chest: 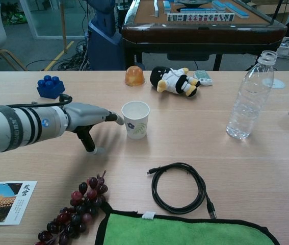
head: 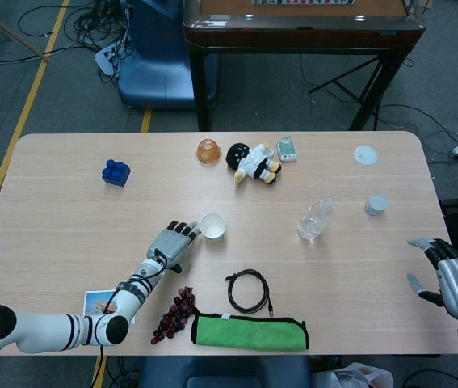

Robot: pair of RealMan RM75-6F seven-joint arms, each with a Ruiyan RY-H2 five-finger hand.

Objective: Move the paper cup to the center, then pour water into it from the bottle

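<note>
The white paper cup [head: 212,225] [chest: 135,119] stands upright near the middle of the table, left of the clear water bottle [head: 316,218] [chest: 250,97]. The bottle is upright with no cap on. My left hand [head: 174,242] [chest: 85,120] lies just left of the cup, its fingers stretched out and their tips touching the cup's side; it holds nothing. My right hand [head: 447,279] hovers off the table's right edge with its fingers apart and empty, well away from the bottle. The chest view does not show it.
A black cable coil [head: 248,291], a green cloth [head: 249,332] and grapes [head: 174,314] lie along the front. A plush toy [head: 253,162], an orange dome [head: 208,151] and a blue block [head: 116,172] sit at the back. A small jar [head: 376,204] stands right of the bottle.
</note>
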